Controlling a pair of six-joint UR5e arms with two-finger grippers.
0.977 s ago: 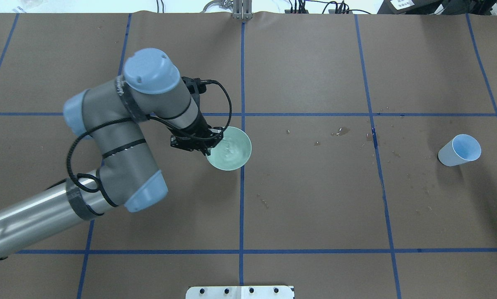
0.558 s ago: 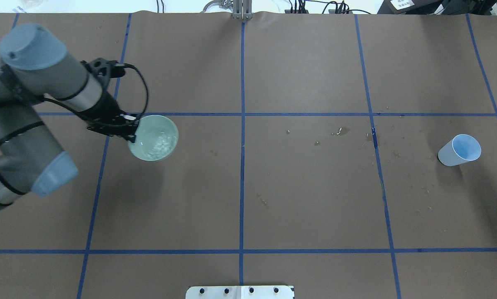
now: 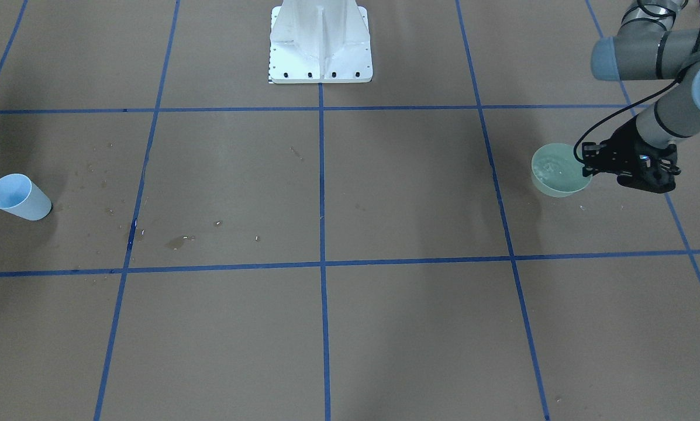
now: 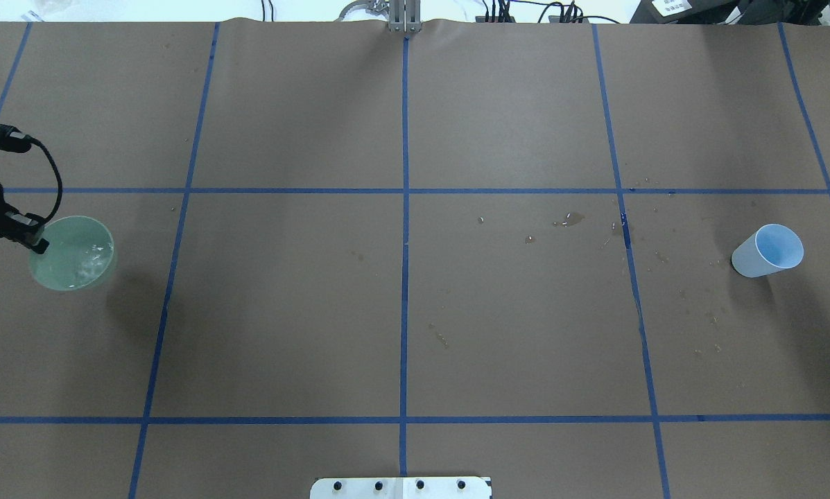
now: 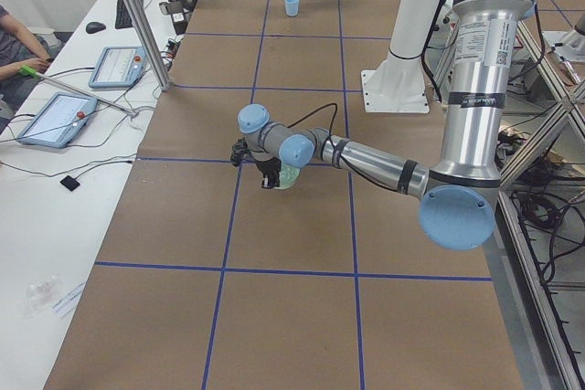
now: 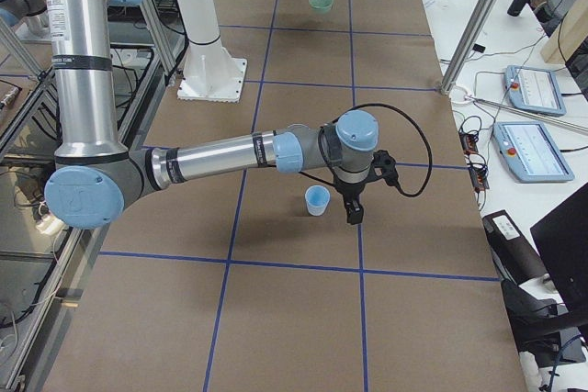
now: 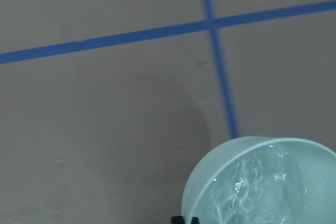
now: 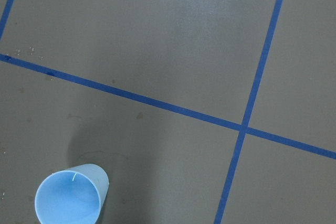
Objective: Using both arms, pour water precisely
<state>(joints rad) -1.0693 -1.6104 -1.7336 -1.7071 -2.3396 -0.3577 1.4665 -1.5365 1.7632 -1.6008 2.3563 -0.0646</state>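
Observation:
My left gripper (image 4: 37, 242) is shut on the rim of a pale green bowl (image 4: 73, 253) and holds it above the table at the far left edge of the overhead view. The water (image 7: 257, 182) ripples and glints inside the bowl (image 7: 262, 182). In the front-facing view the bowl (image 3: 560, 169) and left gripper (image 3: 589, 166) are at the right. A light blue cup (image 4: 768, 251) stands upright and empty at the far right, and shows in the right wrist view (image 8: 71, 195). My right gripper (image 6: 354, 213) hangs just beside the cup (image 6: 317, 199), apart from it; I cannot tell if it is open.
Brown paper with blue tape lines covers the table. Small wet spots (image 4: 571, 220) lie right of centre. The white pedestal (image 3: 320, 47) stands at the robot's side. A side table with tablets (image 5: 55, 116) and a seated person is beyond the far edge.
My left arm has swung far to the left with the bowl, from the table's middle to the left edge. The blue cup has not moved.

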